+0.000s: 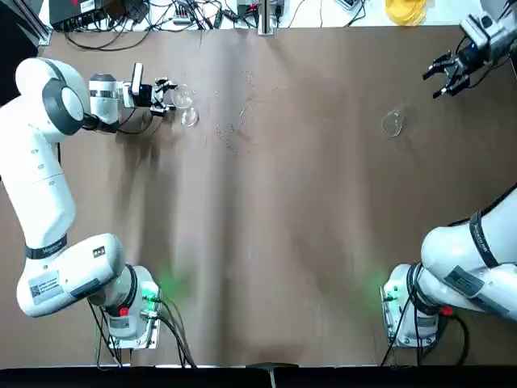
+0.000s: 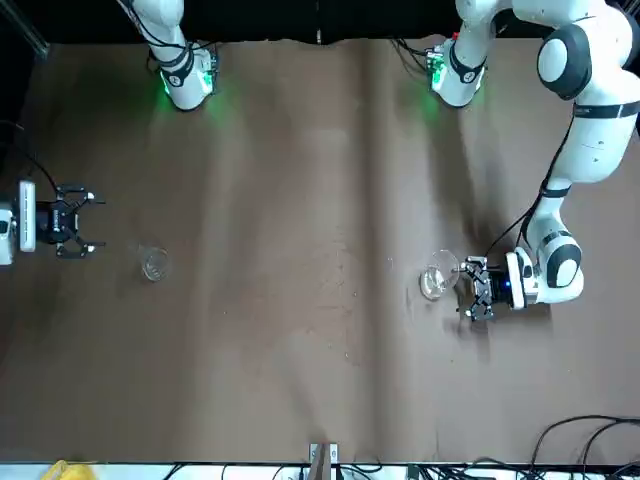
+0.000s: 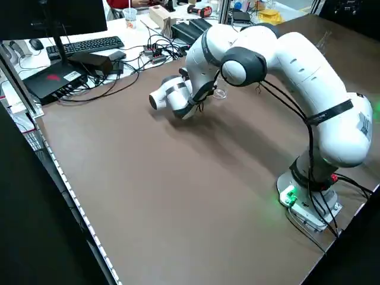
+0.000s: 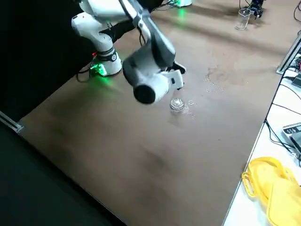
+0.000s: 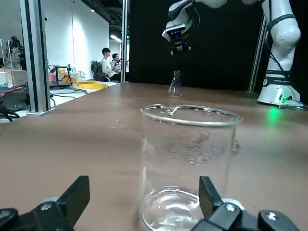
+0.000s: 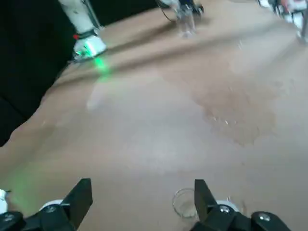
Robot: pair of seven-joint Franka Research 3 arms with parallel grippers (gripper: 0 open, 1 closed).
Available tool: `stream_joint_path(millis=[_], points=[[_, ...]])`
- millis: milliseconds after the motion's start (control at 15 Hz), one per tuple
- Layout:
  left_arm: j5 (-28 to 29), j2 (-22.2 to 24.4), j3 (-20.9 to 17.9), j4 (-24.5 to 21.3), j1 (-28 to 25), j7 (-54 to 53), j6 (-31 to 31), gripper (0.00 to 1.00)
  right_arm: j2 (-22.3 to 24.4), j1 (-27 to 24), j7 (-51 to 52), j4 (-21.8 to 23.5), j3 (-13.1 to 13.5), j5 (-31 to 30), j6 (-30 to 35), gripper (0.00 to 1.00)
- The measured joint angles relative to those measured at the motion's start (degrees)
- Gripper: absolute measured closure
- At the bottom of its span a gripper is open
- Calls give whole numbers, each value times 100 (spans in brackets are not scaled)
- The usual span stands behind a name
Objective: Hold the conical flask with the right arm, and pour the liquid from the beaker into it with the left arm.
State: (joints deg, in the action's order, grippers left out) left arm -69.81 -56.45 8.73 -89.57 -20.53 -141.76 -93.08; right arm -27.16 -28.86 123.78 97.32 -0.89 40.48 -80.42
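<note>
**Top view: both glass vessels stood on the table, neither one held**

Top view showed the left gripper (image 1: 167,97) low over the far left of the brown table (image 1: 266,242), fingers spread, with the beaker (image 1: 185,99) standing just at its fingertips. The conical flask (image 1: 393,123) stood far off on the right side. The right gripper (image 1: 449,74) hung beyond the flask and to its right, apart from it, fingers splayed and holding nothing.

Front view gave the same layout mirrored: the left gripper (image 2: 474,287) lay level beside the beaker (image 2: 437,275), and the right gripper (image 2: 80,221) hovered open near the flask (image 2: 154,263), a clear gap between them.

Left side view was mostly filled by the left arm (image 3: 285,65); the beaker (image 3: 220,92) showed only as a glint past the wrist.

Right side view showed the right arm (image 4: 148,61) raised above the flask (image 4: 177,104), which stood upright on the table.

Left wrist view put the beaker (image 5: 187,163) upright just ahead of the two spread fingers (image 5: 72,199), a little clear liquid at its bottom; whether the pads touched the glass could not be told. The flask (image 5: 175,84) stood far across the table.

Right wrist view looked down on the flask (image 6: 184,202) below the open fingers (image 6: 77,202).
</note>
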Motion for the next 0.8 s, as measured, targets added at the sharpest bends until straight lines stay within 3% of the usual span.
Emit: stream_joint_path(millis=[333,667,800], points=[[318,-63,-10,-63,0,-277,13,1,-630,-174,1175,-3,0,517,333,6],[401,-74,0,-210,18,-288,27,0,-949,-276,1845,-19,-1,581,371,8],[400,-74,7,-229,108,-289,39,0,-1095,-285,2007,-21,-2,629,371,14]])
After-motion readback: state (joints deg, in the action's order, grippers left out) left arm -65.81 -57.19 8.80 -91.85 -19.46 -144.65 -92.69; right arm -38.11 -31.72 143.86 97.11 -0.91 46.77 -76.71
